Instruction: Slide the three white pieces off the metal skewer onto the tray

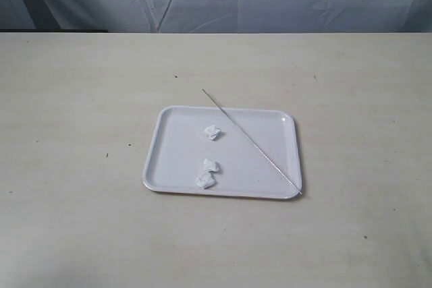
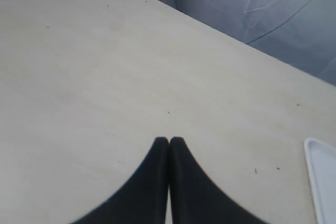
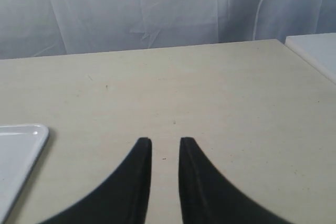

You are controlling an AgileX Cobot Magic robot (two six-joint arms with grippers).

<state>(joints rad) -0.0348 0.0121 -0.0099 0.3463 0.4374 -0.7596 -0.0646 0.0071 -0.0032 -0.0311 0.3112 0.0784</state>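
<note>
Spanning the tray from 11 to 5 o'clock, the metal skewer could roll off if nudged by the closed left gripper or slightly parted right gripper, both empty.

The surface is pale beige, matte and wide; the tray lies flat on it, just toward 6 o'clock from its middle; tiny dark specks dot it at 9 and 11 o'clock of the tray.

Soft, even, diffuse light fills all three views; shadows are faint. The tray carries one small glint (far right corner). Both wrist views look slightly soft.
</note>
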